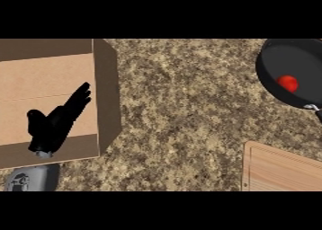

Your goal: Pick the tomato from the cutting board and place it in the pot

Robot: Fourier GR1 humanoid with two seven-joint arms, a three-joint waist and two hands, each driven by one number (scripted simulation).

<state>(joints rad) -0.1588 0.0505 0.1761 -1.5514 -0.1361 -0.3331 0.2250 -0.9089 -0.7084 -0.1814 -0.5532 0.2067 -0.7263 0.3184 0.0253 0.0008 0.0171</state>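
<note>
Head view: looking steeply down at a speckled stone counter, read here from its left side to its right.
Far left: an open cardboard box with its flaps spread and a pale floor inside.
Left hand: it hangs over the box floor with the fingers straight and close together, pointing up and to the right. The thumb is set apart to the left, and the hand holds nothing.
Left forearm: a grey stub comes in at the lower edge, just below the box.
Middle: only bare counter lies between the box and the things on the right.
Cutting board: pale wood at lower right. No tomato lies on the part that shows.
Pot: black and round at upper right, with its handle pointing down toward the board.
Tomato: small and red, it lies on the pot's floor, well apart from the left hand.
Right hand: none shows anywhere from this angle.
Progress: I judge the pick and the placing both done, since the tomato sits in the pot and off the board.
Left to do: nothing of the task itself, as far as I can see.
</note>
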